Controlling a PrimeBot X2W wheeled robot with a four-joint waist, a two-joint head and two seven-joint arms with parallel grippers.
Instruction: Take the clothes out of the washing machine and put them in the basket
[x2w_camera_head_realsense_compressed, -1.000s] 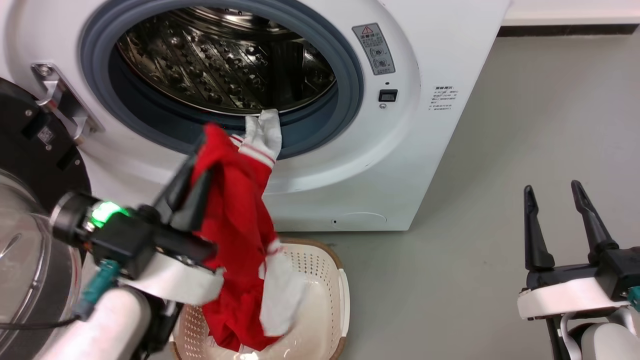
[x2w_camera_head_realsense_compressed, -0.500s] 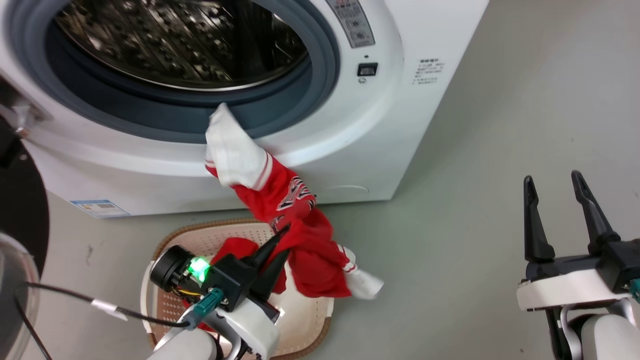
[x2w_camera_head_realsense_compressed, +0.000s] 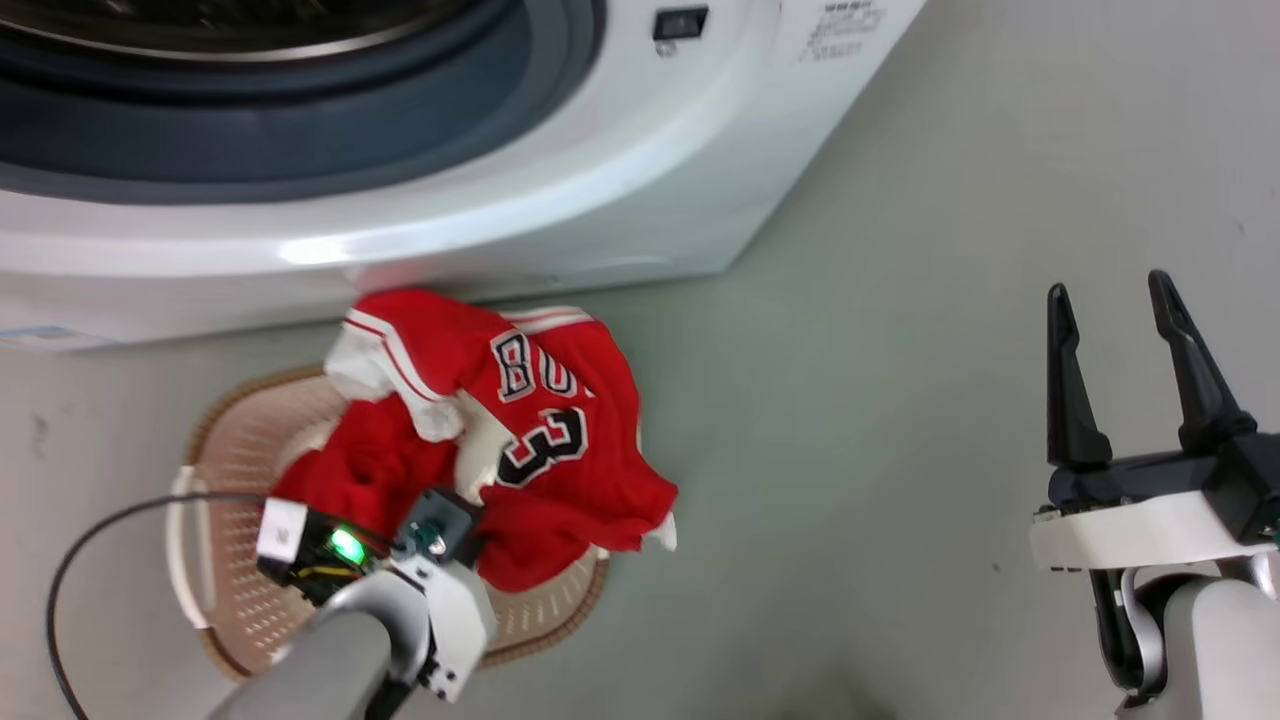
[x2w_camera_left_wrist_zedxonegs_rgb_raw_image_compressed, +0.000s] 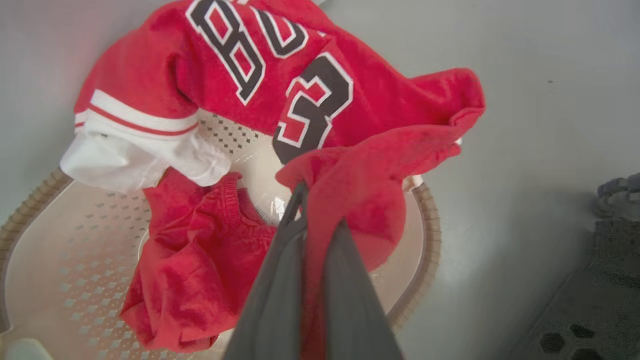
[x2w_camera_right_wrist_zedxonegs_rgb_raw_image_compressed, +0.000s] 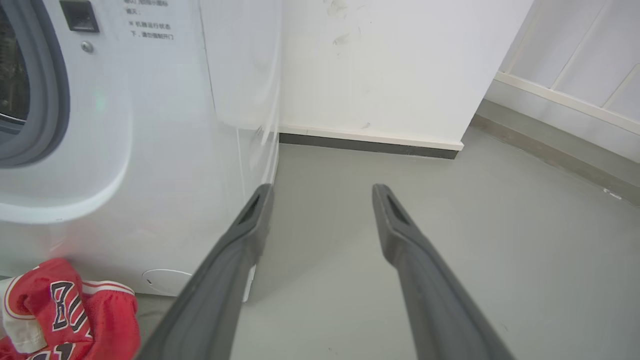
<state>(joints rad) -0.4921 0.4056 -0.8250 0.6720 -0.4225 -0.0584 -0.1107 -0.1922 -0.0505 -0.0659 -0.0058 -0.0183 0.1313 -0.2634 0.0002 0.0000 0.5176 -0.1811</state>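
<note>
Grey floor (x2w_camera_head_realsense_compressed: 900, 300) is seen running up to the foot of the washing machine (x2w_camera_head_realsense_compressed: 560, 170), and the basket (x2w_camera_head_realsense_compressed: 235, 440) is set on it just beside the machine's front. Both garments are found at the basket. The plain red garment (x2w_camera_left_wrist_zedxonegs_rgb_raw_image_compressed: 195, 270) is bunched inside, against the perforated bottom. The jersey (x2w_camera_head_realsense_compressed: 540, 400) is spread across the far and right parts of the rim, lettering upward, with its hem and one white-trimmed sleeve hanging outside over the floor.

The left pincer (x2w_camera_left_wrist_zedxonegs_rgb_raw_image_compressed: 320, 207) is lowered over the basket, and its fingers are pressed together on a fold of the jersey. The right pincer (x2w_camera_head_realsense_compressed: 1108, 285) is held well apart from the basket, over bare floor at the right, with its fingers spread and nothing between them.

The task is judged to be nearly done: the clothes have been brought to the basket. What is left, it seems, is for the fold to be let go and for the overhanging part of the jersey to be settled inside the rim. Only a sliver of the drum is shown, so it cannot be told whether anything is left in it.
</note>
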